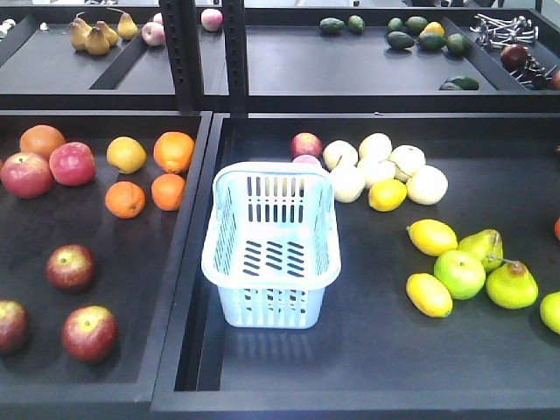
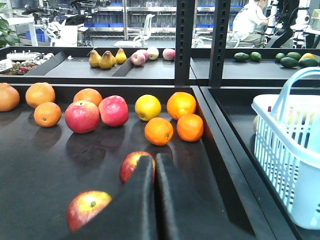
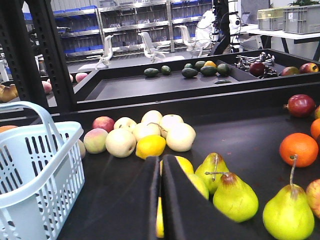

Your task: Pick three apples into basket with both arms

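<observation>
Before reaching: left hand [image 2: 154,159] pressed together, empty; nearest apple [image 2: 134,166] just beyond its tips, basket [image 2: 280,150] off to its right (empty); right hand [image 3: 161,160] likewise together. Spread wide, straddle fruit, close gently.

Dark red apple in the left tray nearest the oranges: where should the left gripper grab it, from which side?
Probably from above, closing across the widest middle of the dark red apple. It sits stem end up with nothing touching it, so both flanks are free. The left gripper is shut; open it first.
</observation>
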You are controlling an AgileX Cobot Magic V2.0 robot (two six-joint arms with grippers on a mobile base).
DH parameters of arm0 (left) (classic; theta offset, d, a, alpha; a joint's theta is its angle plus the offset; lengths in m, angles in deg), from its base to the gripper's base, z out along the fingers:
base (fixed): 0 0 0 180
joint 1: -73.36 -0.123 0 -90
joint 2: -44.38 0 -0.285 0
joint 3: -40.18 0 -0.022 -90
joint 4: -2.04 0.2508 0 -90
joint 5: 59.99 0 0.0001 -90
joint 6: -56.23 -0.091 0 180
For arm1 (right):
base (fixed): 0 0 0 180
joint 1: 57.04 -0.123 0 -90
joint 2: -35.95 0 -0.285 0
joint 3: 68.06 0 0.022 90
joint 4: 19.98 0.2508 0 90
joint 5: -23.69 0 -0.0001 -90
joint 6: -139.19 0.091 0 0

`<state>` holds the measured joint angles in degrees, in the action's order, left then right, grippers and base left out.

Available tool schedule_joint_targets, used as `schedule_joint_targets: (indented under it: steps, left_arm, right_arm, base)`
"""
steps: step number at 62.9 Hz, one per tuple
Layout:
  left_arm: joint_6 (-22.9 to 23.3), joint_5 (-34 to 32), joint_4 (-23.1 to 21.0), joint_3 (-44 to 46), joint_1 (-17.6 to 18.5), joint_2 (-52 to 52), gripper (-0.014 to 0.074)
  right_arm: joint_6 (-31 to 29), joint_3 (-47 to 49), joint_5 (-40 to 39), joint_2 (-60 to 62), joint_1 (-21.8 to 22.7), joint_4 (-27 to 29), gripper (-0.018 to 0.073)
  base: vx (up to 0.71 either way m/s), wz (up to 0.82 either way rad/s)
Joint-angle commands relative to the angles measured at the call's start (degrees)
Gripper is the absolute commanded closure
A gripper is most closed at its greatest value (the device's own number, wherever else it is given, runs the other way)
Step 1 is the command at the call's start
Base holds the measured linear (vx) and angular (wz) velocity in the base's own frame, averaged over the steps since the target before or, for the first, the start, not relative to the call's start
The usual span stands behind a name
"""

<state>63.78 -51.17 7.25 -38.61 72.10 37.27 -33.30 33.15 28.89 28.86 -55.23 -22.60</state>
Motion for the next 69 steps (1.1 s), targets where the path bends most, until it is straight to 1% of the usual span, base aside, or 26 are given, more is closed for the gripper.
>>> schedule_joint_targets:
  steps: [1, 69]
  left_arm:
    - [0.3, -4.4, -0.4, -0.2, 0.1, 0.9, 0.0603]
    - [0.3, -4.4, -0.4, -0.2, 0.1, 0.9, 0.0603]
  right_arm:
    - [-0.3, -0.7, -4.5, 0.8, 0.4, -0.6, 0.0564]
    - [-0.3, -0.7, -4.4, 0.8, 0.4, -0.6, 0.0564]
  base:
    - [0.11, -0.01]
    - [0.08, 0.00]
